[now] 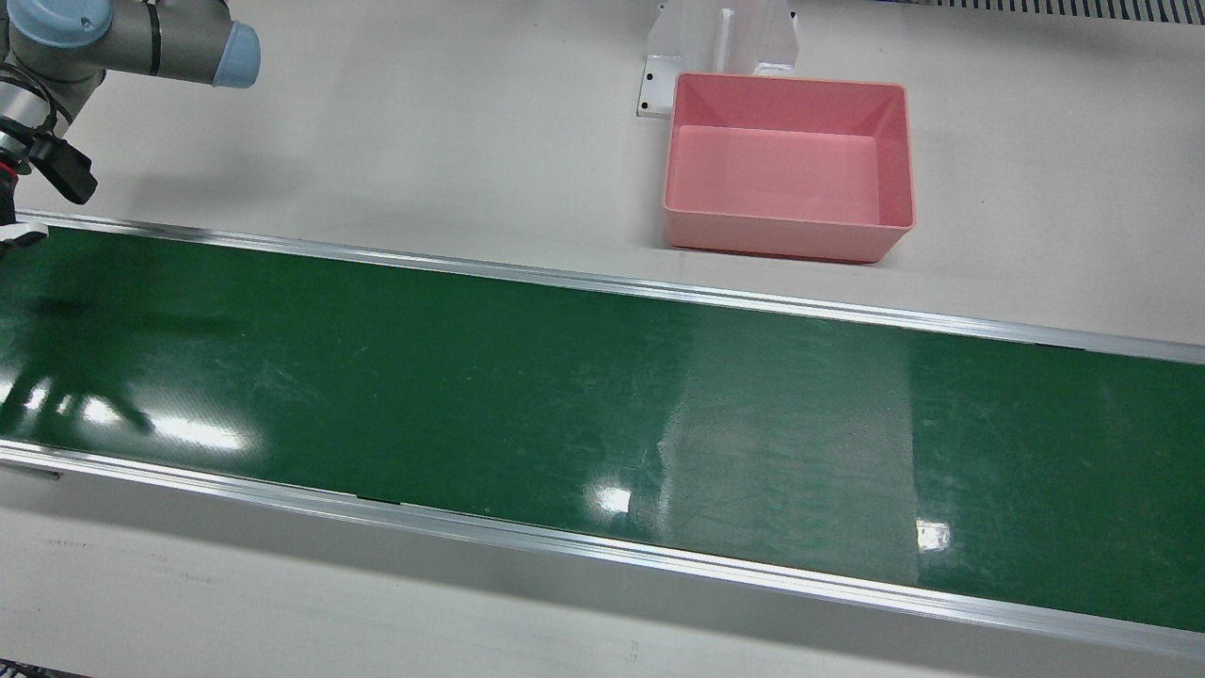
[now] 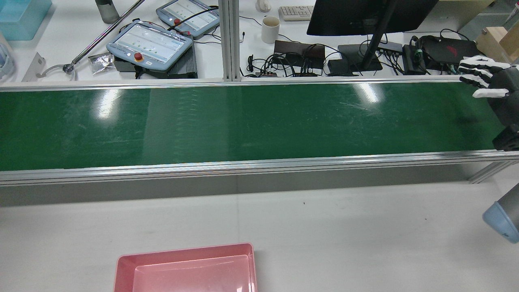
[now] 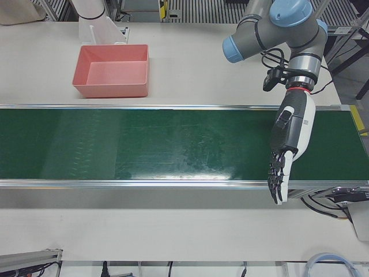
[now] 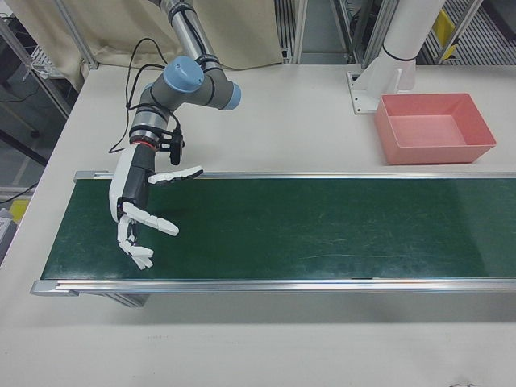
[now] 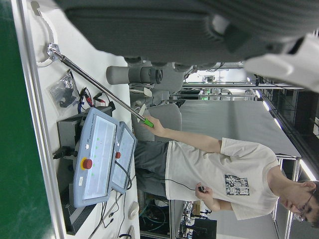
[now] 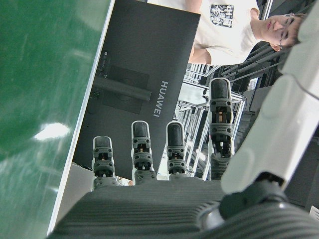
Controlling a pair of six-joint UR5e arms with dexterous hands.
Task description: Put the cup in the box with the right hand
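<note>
A pink rectangular plastic box [image 1: 781, 235] is seen in the upper middle of the front view, standing on the pale table top [image 1: 424, 141] just beyond the far rail of the long green conveyor belt [image 1: 565, 395] and apart from it. In the rear view the same box is cut by the lower edge, left of centre.

Where the cup of the task lies cannot be told from any view. Only a white mug [image 2: 270, 29] is seen, on the desk behind the belt, at the top of the rear view.

The right hand [image 4: 137, 205] is shown at the left of the right-front view, over the left end of the belt. Its white fingers [image 4: 153, 222] are spread apart and nothing is held by them; the thumb is stretched out toward the far rail. In the rear view this hand appears at the right edge, and in the front view only a sliver of it is caught at the left edge.

The left hand [image 3: 286, 144] is shown at the right of the left-front view, hanging over the belt with its fingers [image 3: 277, 179] pointing to the near rail. They are held nearly straight and close beside one another, and nothing is grasped.

Both hands are well apart from the box.

In the left hand view a person in a white T-shirt [image 5: 214, 164] is seen holding a long metal rod [image 5: 99, 87] by its green grip, above two grey teach pendants [image 5: 97, 159]. A black monitor [image 6: 144, 84] fills the upper part of the right hand view.
</note>
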